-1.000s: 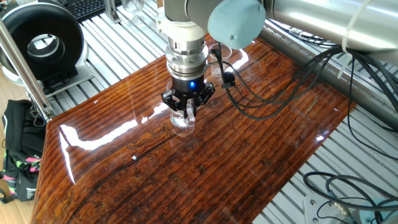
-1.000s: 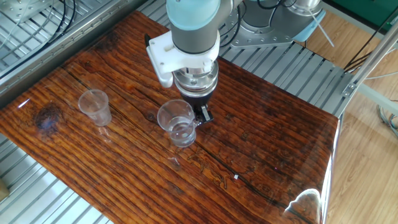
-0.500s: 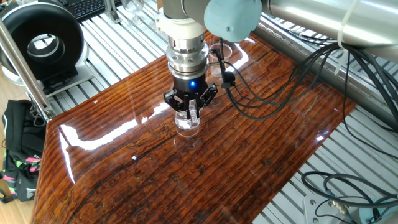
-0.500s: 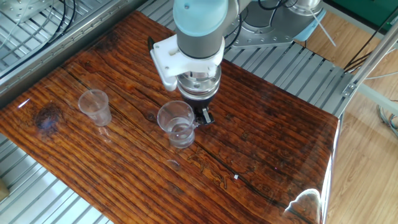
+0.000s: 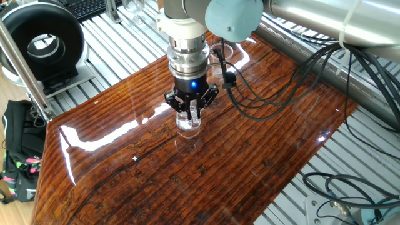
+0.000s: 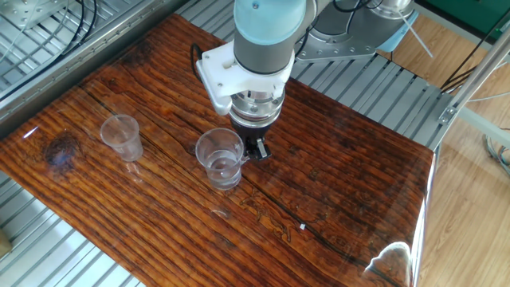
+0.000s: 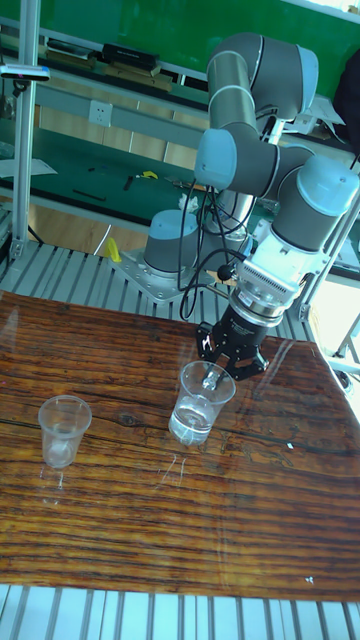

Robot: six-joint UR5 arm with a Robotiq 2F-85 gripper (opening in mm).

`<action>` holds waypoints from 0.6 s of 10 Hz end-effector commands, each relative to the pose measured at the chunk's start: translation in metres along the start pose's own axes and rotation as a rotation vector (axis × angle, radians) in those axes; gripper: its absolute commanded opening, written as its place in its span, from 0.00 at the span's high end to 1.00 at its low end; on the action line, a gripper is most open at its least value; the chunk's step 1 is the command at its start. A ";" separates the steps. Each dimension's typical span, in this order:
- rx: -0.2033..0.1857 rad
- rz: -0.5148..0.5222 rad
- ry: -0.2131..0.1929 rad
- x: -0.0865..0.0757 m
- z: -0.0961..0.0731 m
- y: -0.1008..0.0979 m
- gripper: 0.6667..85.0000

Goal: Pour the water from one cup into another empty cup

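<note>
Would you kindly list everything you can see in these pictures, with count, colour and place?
table: one, glossy reddish-brown wood, on a grey slatted metal frame.
larger clear cup: one, transparent, near the table's middle, its handle in the pincer.
water: a small amount, colourless, at the bottom of the larger clear cup.
small clear cup: one, transparent, looks empty, standing apart near a table edge.
round housing: one, black, off the table.
bag: one, black, on the floor.
cables: several, black, over the table's far side.
arm: one, pale blue and grey, above the table.
pincer: one, black, closed on the larger cup's handle.
</note>
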State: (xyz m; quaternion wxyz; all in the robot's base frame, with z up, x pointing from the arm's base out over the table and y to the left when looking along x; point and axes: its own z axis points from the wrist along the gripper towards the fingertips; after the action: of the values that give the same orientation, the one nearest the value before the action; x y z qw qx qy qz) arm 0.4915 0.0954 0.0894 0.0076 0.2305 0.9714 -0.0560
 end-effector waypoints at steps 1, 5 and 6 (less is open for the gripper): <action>-0.007 -0.004 0.006 0.000 0.001 0.001 0.99; -0.034 -0.020 0.019 0.003 0.004 0.004 0.99; -0.037 -0.020 0.017 0.003 0.006 0.004 0.99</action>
State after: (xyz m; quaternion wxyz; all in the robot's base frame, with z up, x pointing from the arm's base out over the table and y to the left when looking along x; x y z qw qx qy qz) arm 0.4905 0.0966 0.0852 0.0046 0.2205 0.9742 -0.0474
